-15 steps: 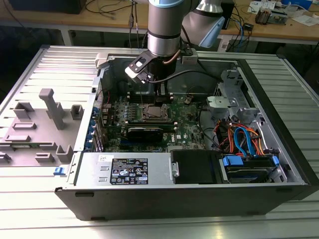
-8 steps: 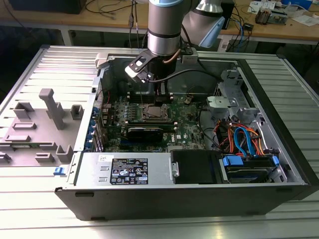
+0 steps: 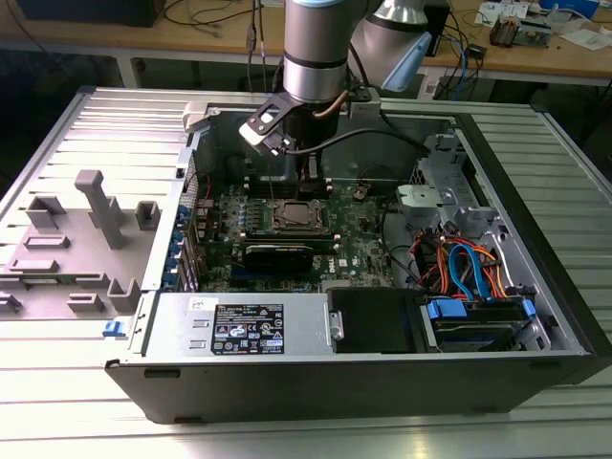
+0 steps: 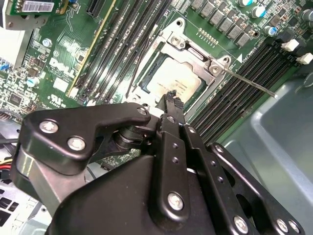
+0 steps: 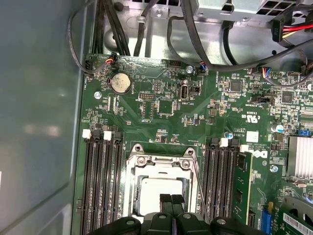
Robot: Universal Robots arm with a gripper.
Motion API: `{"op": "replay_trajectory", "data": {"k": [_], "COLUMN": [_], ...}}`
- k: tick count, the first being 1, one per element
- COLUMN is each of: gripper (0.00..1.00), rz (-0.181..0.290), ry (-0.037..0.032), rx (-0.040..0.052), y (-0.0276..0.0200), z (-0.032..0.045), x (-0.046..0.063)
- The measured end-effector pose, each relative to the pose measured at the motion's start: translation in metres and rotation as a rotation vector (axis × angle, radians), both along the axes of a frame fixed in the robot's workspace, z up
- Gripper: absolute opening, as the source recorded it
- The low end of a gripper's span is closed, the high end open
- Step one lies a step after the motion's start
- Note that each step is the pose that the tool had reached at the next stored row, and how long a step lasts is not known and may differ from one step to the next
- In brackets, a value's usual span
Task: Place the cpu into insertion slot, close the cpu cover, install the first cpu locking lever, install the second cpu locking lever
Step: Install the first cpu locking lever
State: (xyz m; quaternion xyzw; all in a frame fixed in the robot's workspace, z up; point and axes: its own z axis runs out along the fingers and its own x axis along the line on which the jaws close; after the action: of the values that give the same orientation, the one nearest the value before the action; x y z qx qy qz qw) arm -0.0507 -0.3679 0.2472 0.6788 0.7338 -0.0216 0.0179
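The cpu (image 5: 157,192) (image 4: 172,81), with its silvery top, lies in the insertion slot (image 3: 298,218) on the green motherboard (image 5: 166,122). The silver cpu cover (image 5: 161,164) (image 4: 193,54) lies flat over it, framing the chip. A thin locking lever (image 4: 249,83) (image 5: 199,183) sticks out at an angle over the memory slots. A second thin lever (image 4: 136,66) runs along the opposite side of the socket. My gripper (image 5: 171,197) (image 4: 170,97) (image 3: 306,184) hangs just above the socket's edge, shut with nothing between its black fingers.
Black memory slots (image 5: 102,181) flank the socket on both sides. A long black card (image 3: 277,253) lies in front of it in the exterior view. The case holds a power supply (image 3: 239,327) and a drive cage with blue and orange cables (image 3: 469,273). A grey fixture (image 3: 91,225) sits outside.
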Motion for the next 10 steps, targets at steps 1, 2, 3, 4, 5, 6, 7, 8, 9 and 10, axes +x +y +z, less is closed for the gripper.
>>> {"op": "replay_trajectory", "data": {"k": [1,2,3,4,5,6,7,8,9,10], "gripper": [0.11,0.11,0.11,0.11,0.11,0.11,0.11,0.11,0.11,0.11], "rz": [0.0,0.0,0.0,0.0,0.0,0.0,0.0,0.0,0.0,0.0], "ry": [0.0,-0.0002,-0.0002,-0.0001,0.0,0.0,-0.0001,0.0,0.0,0.0], "rx": [0.0,0.0003,0.0002,0.0001,0.0,0.0001,0.0,0.0002,0.0002,0.0002], "y": [0.0,0.0001,0.0,0.0,0.0,0.0,0.0,0.0,0.0,0.0], "z": [0.0013,0.0015,0.0016,0.0017,0.0018,0.0018,0.0018,0.0018,0.0018,0.0019], "x": [0.0,0.0,0.0,0.0,0.0,0.0,0.0,0.0,0.0,0.0]}}
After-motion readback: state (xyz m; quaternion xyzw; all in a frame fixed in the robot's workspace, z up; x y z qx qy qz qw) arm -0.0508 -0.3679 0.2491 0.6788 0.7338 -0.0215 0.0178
